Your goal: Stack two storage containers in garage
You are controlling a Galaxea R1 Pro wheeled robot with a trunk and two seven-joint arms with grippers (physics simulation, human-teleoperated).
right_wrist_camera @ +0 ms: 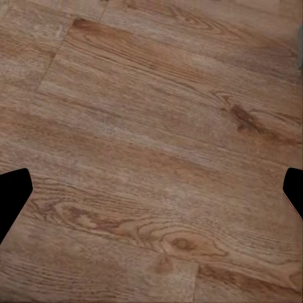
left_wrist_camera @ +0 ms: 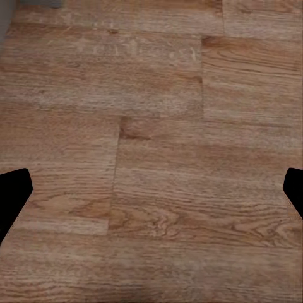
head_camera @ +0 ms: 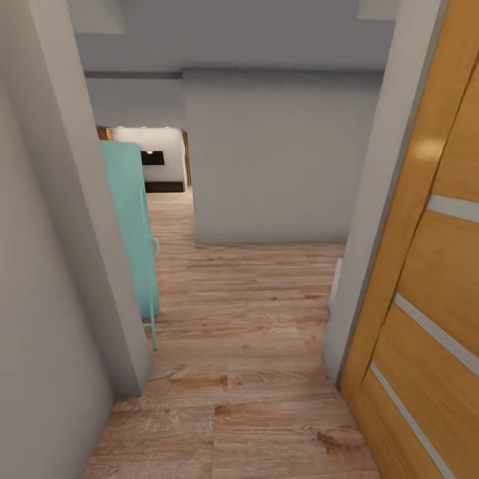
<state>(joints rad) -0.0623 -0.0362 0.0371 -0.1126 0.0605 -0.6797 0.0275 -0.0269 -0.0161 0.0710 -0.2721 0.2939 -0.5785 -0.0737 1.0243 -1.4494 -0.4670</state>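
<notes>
Head view: grey walls (head_camera: 279, 159) of a narrow passage, largest of all, closing in on both sides. Underfoot, light wood-plank flooring (head_camera: 246, 372) running ahead toward a lit opening far off. At the right edge, an orange-brown door (head_camera: 432, 279) with pale inset strips, swung open. Against the left wall, a teal folded ironing board, partly hidden by the corner. Nothing red-orange anywhere; the two storage containers out of sight, their place not tellable from these pictures, so presumably a stretch of travel, with no bin carried.

Left wrist view: planks below, and the left gripper (left_wrist_camera: 151, 189) spread wide, dark fingertips (left_wrist_camera: 14, 189) at opposite edges, holding nothing. Right wrist view: same flooring, the right gripper (right_wrist_camera: 151, 189) likewise spread and bare, one fingertip (right_wrist_camera: 12, 189) at each side edge.

On handling, a judgement only: thin-walled open bins, likely light, fairly stiff yet flexing at the rim, possibly slick; best pinched over a long wall's top edge near its middle.
</notes>
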